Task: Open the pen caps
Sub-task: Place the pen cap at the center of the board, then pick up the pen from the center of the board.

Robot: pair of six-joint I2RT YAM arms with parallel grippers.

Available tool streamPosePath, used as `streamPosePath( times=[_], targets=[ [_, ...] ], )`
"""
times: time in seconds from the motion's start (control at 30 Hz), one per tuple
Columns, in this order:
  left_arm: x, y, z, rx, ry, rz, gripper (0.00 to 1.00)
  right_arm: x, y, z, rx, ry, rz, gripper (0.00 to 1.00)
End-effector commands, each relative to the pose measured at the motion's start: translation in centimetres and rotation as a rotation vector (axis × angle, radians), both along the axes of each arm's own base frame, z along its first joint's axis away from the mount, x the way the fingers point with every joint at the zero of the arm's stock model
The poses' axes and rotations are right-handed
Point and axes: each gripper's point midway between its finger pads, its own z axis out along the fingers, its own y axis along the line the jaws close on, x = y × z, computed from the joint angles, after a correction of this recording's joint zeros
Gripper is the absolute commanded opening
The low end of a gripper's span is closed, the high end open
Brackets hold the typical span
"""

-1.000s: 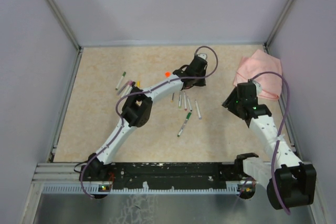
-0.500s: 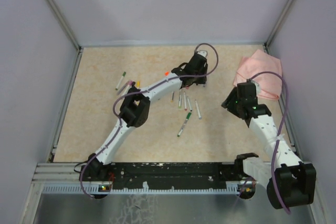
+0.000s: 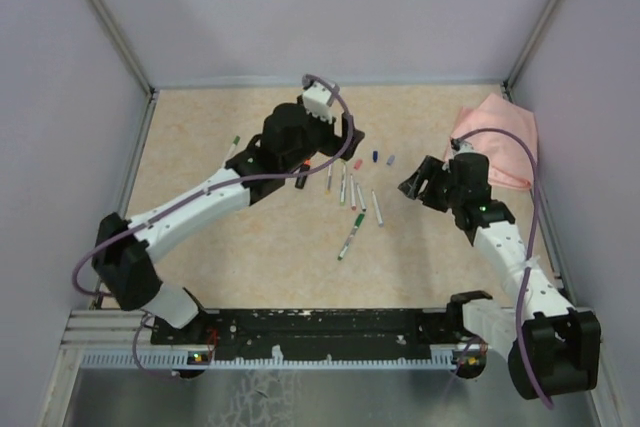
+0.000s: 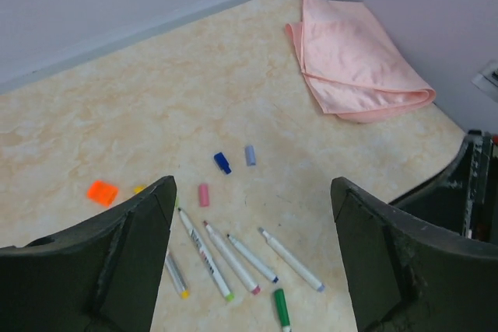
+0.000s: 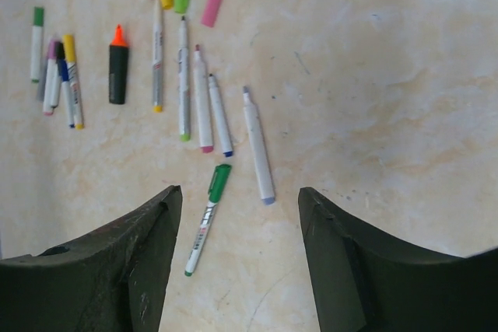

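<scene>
While six loose pen caps [image 5: 211, 9] (orange, yellow, green, pink, blue and lilac) lie scattered toward the far middle of the bench [image 3: 200, 237], other caps are still on their pens, so the job reads as partly done. Just nearer than the loose ones, five bare-tipped pens [image 5: 201, 99] lie roughly side by side. A green-capped pen [image 5: 208, 227] lies slanted on its own on the near side of that row. Toward the left edge, a small cluster of pens [image 5: 54, 75] appears to keep its caps, beside a black highlighter [image 5: 117, 64] with its orange tip exposed. A pink cloth [image 4: 358, 60] sits folded in the far right corner, well apart from all of this.

The left tool [image 4: 251, 183] hangs above the loose caps, its fingers spread wide with nothing between them. The right tool [image 5: 238, 190] is likewise released and empty, to the right of the row, with the green-capped pen showing in the gap below it.

With both tools empty, the step in hand looks like going for the next capped pen, and the green one seems the readiest. That calls for one tool to turn to the pen's slant, come down astride the slim barrel and close low against the bench. The other must then pinch only the short cap and pull straight along the pen's length.
</scene>
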Motion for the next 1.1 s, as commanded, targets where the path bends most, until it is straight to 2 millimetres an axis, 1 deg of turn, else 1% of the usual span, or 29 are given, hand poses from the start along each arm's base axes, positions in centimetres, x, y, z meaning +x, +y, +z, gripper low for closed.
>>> streamPosePath(
  times=[0.0, 0.07, 0.13, 0.23, 0.33, 0.43, 0.5, 0.57, 0.67, 0.73, 0.87, 0.9, 0.97, 1.07],
  targets=[
    [-3.0, 2.9, -0.9, 0.009, -0.032, -0.046, 0.86, 0.2, 3.7, 3.2, 0.105, -0.177, 0.212, 0.62],
    [-5.0, 3.9, -1.3, -0.009, -0.001, -0.074, 0.86, -0.1, 4.6, 3.8, 0.135, -0.212, 0.264, 0.63],
    [-6.8, 4.7, -2.2, -0.029, 0.053, -0.099, 0.86, -0.4, 5.3, 4.3, 0.156, -0.234, 0.3, 0.63],
    [-9.3, 5.6, -4.4, -0.051, 0.149, -0.126, 0.84, -0.7, 5.9, 4.6, 0.18, -0.256, 0.327, 0.63],
    [-11.1, 6.3, -6.9, -0.071, 0.269, -0.127, 0.82, -1.0, 6.2, 4.1, 0.197, -0.248, 0.329, 0.63],
    [-12.5, 6.5, -9.4, -0.08, 0.386, -0.126, 0.82, -1.1, 6.0, 2.8, 0.228, -0.215, 0.284, 0.64],
    [-13.0, 6.3, -11.0, -0.074, 0.453, -0.127, 0.82, -1.3, 6.0, 1.6, 0.249, -0.18, 0.261, 0.64],
    [-13.5, 5.9, -12.4, -0.071, 0.526, -0.131, 0.82, -1.7, 6.3, 0.7, 0.261, -0.152, 0.279, 0.64],
    [-14.2, 5.3, -14.6, -0.045, 0.638, -0.129, 0.78, -2.1, 6.4, -0.6, 0.255, -0.091, 0.295, 0.64],
    [-14.3, 5.1, -16.4, 0.0, 0.711, -0.103, 0.76, -2.4, 6.3, -1.3, 0.241, -0.058, 0.305, 0.65],
    [-14.6, 4.0, -19.1, 0.112, 0.793, -0.093, 0.73, -2.9, 6.2, -2.2, 0.238, -0.024, 0.293, 0.65],
    [-14.5, 3.8, -19.8, 0.144, 0.806, -0.086, 0.7, -2.9, 6.1, -2.3, 0.243, -0.021, 0.282, 0.65],
    [-14.5, 3.1, -21.0, 0.206, 0.837, -0.085, 0.6, -2.9, 5.9, -2.6, 0.241, -0.008, 0.261, 0.65],
    [-14.5, 2.0, -22.7, 0.296, 0.865, -0.072, 0.55, -2.8, 5.5, -3.0, 0.231, 0.007, 0.233, 0.65]
  ],
)
